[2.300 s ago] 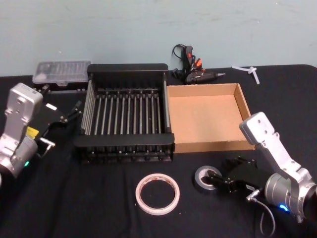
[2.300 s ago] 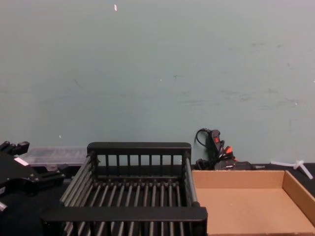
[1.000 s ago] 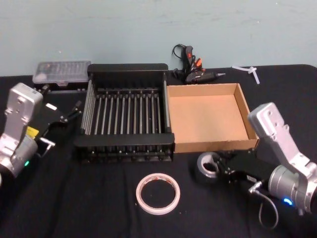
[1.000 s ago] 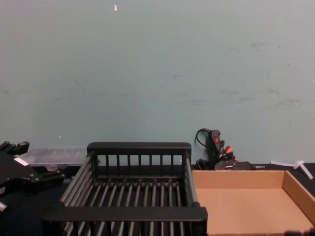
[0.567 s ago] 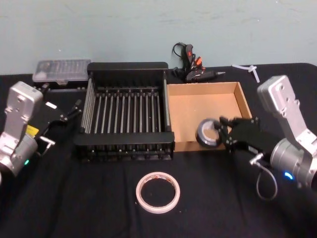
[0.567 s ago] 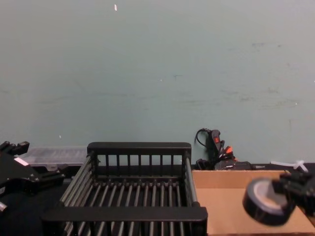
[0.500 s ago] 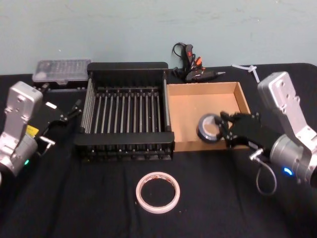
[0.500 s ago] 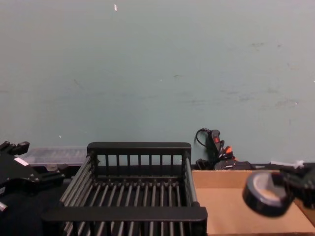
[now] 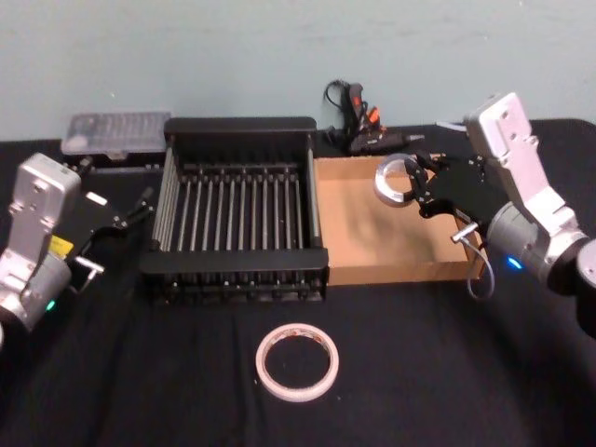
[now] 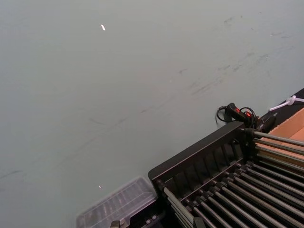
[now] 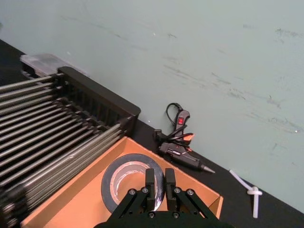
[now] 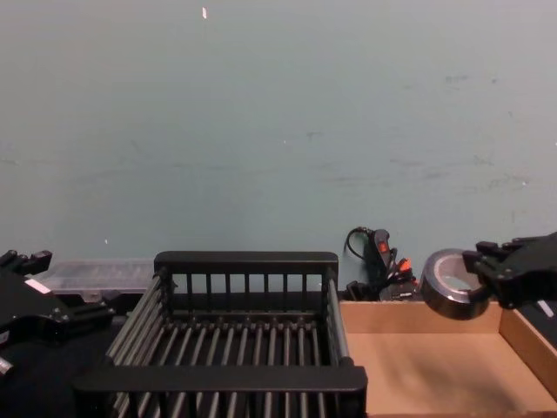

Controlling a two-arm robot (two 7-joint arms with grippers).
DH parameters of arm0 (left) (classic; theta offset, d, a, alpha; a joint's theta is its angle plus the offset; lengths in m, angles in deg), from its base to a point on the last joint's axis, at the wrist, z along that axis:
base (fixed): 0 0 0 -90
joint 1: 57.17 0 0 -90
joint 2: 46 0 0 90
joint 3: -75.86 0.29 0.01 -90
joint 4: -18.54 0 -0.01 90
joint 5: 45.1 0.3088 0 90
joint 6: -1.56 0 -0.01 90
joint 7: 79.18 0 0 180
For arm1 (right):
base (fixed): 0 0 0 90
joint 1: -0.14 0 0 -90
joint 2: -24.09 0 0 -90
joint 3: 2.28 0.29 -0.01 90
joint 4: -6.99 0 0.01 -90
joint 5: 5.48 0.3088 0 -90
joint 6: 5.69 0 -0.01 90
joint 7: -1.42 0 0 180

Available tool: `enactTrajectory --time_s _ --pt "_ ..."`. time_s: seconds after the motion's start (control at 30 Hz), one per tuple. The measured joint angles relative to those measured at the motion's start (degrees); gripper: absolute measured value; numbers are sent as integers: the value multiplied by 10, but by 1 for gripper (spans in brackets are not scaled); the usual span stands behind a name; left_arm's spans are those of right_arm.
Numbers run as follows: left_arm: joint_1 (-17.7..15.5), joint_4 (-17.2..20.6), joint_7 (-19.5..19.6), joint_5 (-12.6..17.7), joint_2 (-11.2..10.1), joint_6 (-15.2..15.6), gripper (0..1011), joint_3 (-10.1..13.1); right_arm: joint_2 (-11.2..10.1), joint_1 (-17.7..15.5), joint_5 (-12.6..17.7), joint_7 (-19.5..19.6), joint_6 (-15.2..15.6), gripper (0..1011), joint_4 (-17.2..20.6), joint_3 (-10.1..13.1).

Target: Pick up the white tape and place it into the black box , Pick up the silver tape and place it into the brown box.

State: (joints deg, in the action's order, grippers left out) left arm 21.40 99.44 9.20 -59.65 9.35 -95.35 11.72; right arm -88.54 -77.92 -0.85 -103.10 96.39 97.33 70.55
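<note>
Right pincer (image 9: 416, 189) pinches the silver tape (image 9: 395, 180) above the brown box (image 9: 391, 270); release comes next, likely.

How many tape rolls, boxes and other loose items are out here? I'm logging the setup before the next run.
Tape rolls: 2, the silver tape held by the right gripper, and the white tape.
Boxes: 2, the black box and the brown box.
Other items: 3, the glue gun, clear case and white plastic piece.
Total: 7
</note>
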Motion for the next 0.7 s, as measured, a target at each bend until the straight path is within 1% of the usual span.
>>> enactTrajectory --time_s 0.07,0.1,0.17,0.2,0.3,0.4,0.43,0.53,0.7 --pt "0 0 0 0 0 0 1001 0 7 11 -7 3 -4 131 -18 -3" --pt "0 0 0 0 0 0 1001 0 14 21 -13 4 -7 131 -35 -5" --pt "0 0 0 0 0 0 1001 0 20 29 -19 6 -10 131 -51 -8" --pt "0 0 0 0 0 0 1001 0 26 37 -25 8 -11 131 -68 -10" --pt "0 0 0 0 0 0 1001 0 38 48 -34 11 -15 131 -95 -13" --pt "0 0 0 0 0 0 1001 0 46 54 -40 14 -18 131 -114 -14" --pt "0 0 0 0 0 0 1001 0 51 58 -43 16 -20 131 -127 -14" --pt "0 0 0 0 0 0 1001 0 60 64 -50 20 -23 131 -148 -14" --pt "0 0 0 0 0 0 1001 0 69 70 -60 24 -25 131 -168 -13"
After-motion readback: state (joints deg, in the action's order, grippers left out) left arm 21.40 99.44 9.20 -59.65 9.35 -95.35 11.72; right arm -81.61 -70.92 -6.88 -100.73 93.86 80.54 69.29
